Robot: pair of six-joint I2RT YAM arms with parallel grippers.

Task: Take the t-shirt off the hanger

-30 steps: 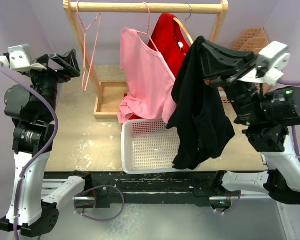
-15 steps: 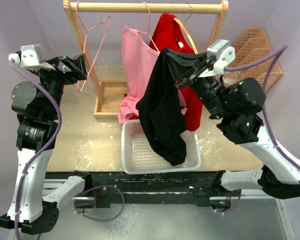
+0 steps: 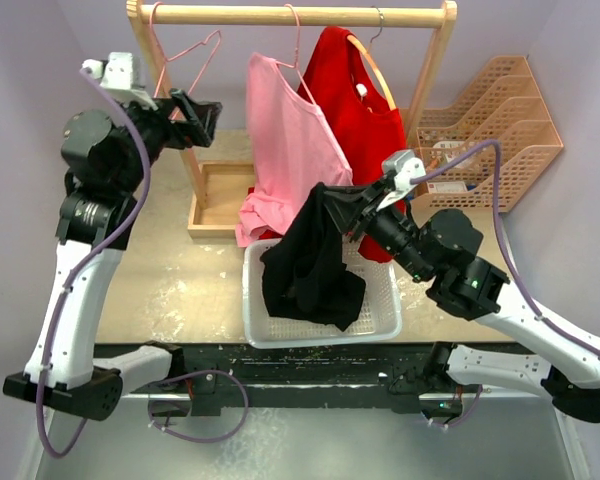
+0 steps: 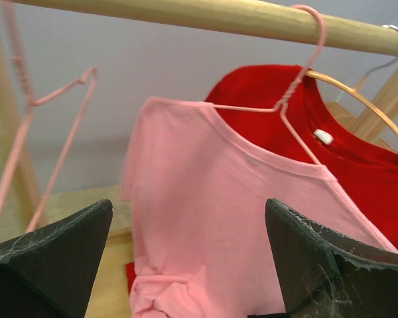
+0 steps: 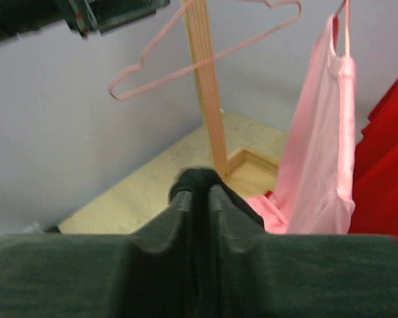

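My right gripper (image 3: 332, 198) is shut on a black t-shirt (image 3: 308, 262), which hangs down into the white basket (image 3: 380, 327); the cloth shows pinched between its fingers in the right wrist view (image 5: 200, 188). A pink t-shirt (image 3: 290, 150) hangs on a pink hanger (image 3: 298, 55) from the wooden rail (image 3: 290, 15), with a red t-shirt (image 3: 362, 120) on an orange hanger behind it. My left gripper (image 3: 202, 115) is open and empty, raised left of the pink t-shirt (image 4: 219, 225), facing it.
An empty pink hanger (image 3: 185, 75) hangs at the rail's left end. A wooden tray (image 3: 215, 195) forms the rack's base. A tan slotted organizer (image 3: 500, 125) stands at the back right.
My right gripper has swung left and down with the black t-shirt, lowering it into the white basket. My left gripper has lowered and moved right toward the pink t-shirt.
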